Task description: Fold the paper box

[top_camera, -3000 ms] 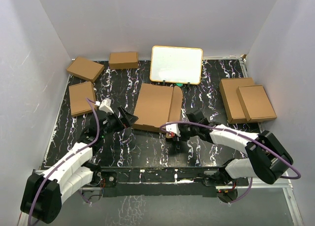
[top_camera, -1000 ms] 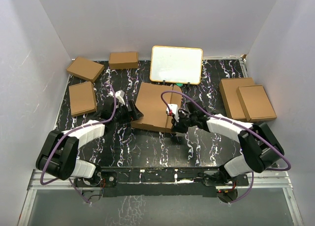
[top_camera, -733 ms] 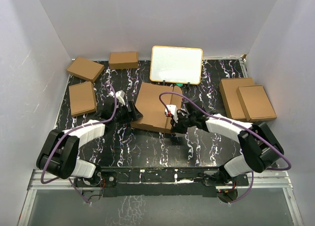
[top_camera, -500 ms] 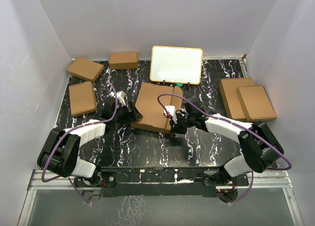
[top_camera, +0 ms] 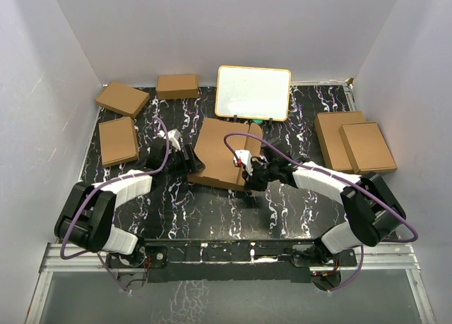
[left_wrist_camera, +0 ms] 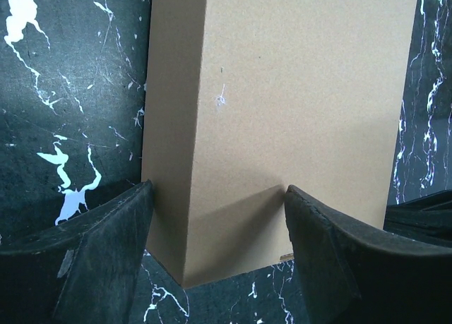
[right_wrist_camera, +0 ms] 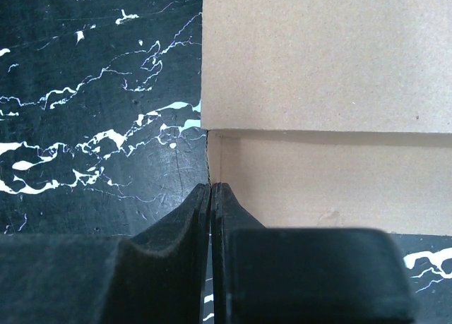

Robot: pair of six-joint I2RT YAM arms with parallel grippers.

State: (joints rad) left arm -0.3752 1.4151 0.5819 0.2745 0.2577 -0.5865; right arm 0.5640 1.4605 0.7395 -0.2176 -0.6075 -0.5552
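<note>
The paper box (top_camera: 223, 153) lies in the middle of the black marbled table as a flat brown cardboard shape, with a narrower panel along its right side. My left gripper (top_camera: 192, 162) is at its near left corner. In the left wrist view that corner (left_wrist_camera: 233, 197) sits between wide-spread fingers (left_wrist_camera: 106, 239): one beside the side wall, the other over the top face. My right gripper (top_camera: 248, 170) is at the near right edge. Its fingers (right_wrist_camera: 211, 190) are shut with the thin edge of the cardboard between them, and their tip is at the end of the box's front wall (right_wrist_camera: 318, 183).
A white board with a tan frame (top_camera: 253, 92) stands behind the paper box. Smaller folded brown boxes lie at the left (top_camera: 117, 141), back left (top_camera: 122, 98) and back (top_camera: 176, 86). Two more overlap at the right (top_camera: 360, 146). White walls enclose the table.
Both arms have come forward from the near side to the box. Over the last second the right gripper crept left along the near edge, and the left jaws narrowed a little around the corner.
</note>
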